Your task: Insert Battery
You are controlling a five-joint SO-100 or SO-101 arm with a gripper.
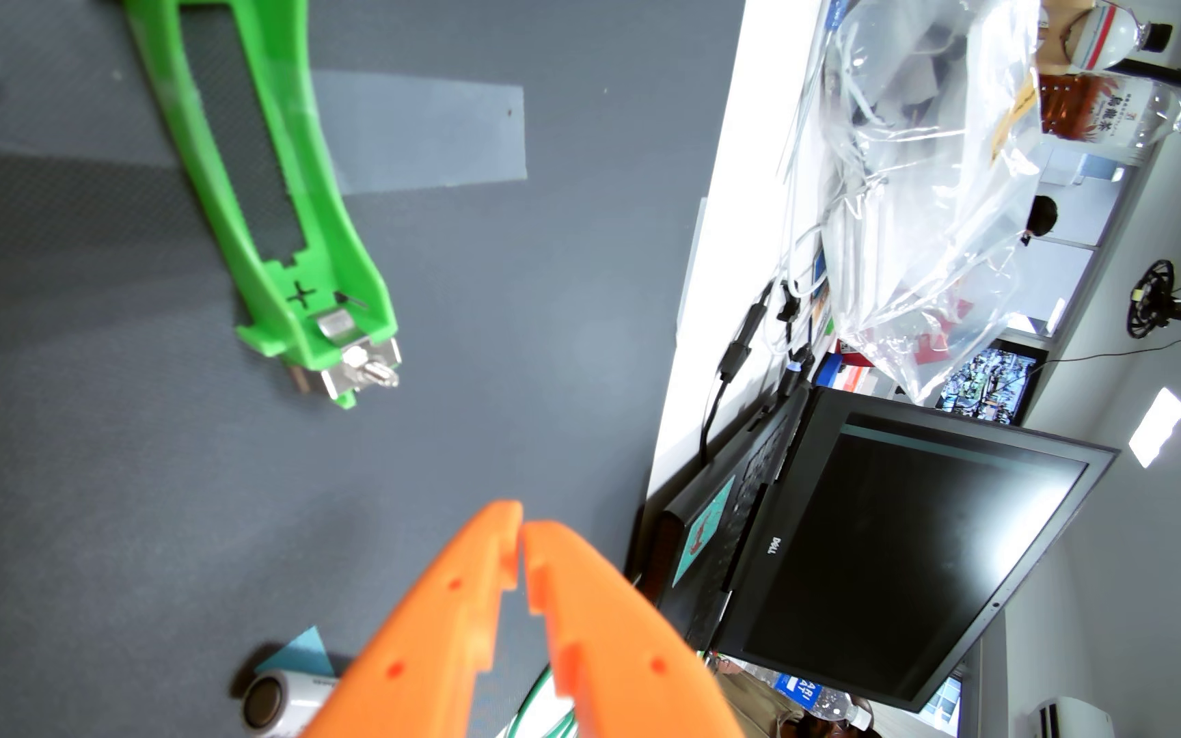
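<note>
On the dark counter [112, 461], the battery [282, 699] lies beside the empty orange tool [522, 526], tips pressed together. Pickup is pending: spread, grasp, then carry to the green holder [268, 213].

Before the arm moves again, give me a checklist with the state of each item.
1. Hand empty: ok, orange fingertips together, nothing between them.
2. Battery located: ok, lying on the mat at the bottom edge, partly hidden behind the hand.
3. Green holder slot free: ok, the mat shows through it.
4. Plus marking readable: ok, near the metal contact.
5. Battery polarity: cannot tell.
6. Hand open for grasping: not ok.
</note>
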